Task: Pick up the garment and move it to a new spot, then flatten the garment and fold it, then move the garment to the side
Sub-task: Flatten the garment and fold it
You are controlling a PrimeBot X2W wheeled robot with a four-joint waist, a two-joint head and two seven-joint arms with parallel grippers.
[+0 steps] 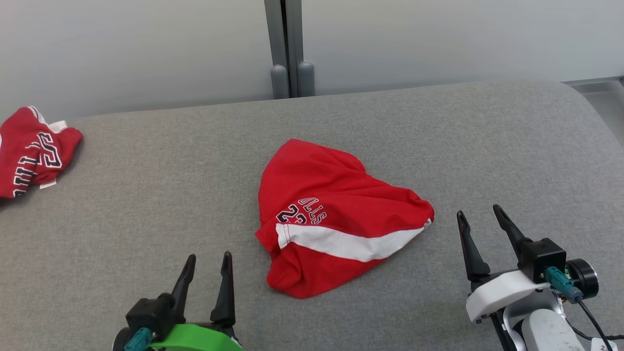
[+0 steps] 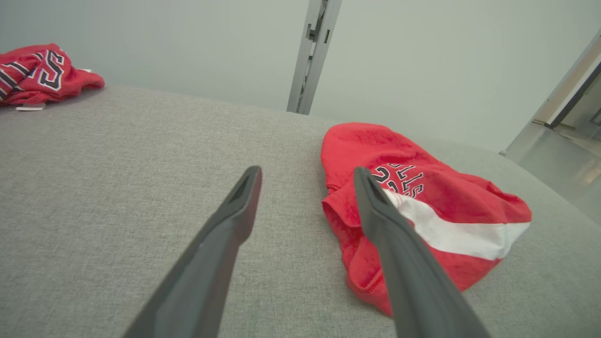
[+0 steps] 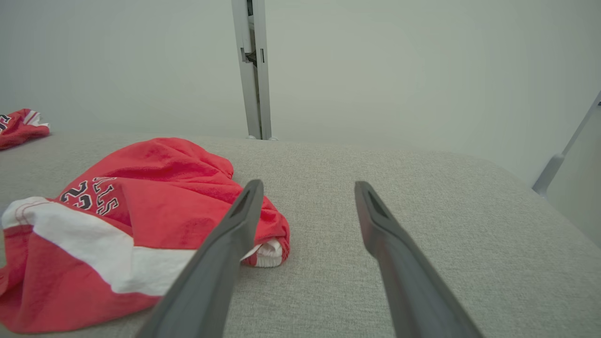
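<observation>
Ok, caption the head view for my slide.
Crumpled red garment lies between open left gripper and right gripper on grey surface.

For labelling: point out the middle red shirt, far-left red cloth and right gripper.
middle red shirt [image 1: 341,192], head view, red fabric beside lettering
far-left red cloth [image 1: 19,132], head view, upper red fold
right gripper [image 1: 477,210], head view, midway between fingertips

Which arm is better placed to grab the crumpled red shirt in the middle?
Probably right. The right gripper, open, has its fingertips level with the right corner of the shirt, close beside it; the left gripper, also open, sits further back.
</observation>
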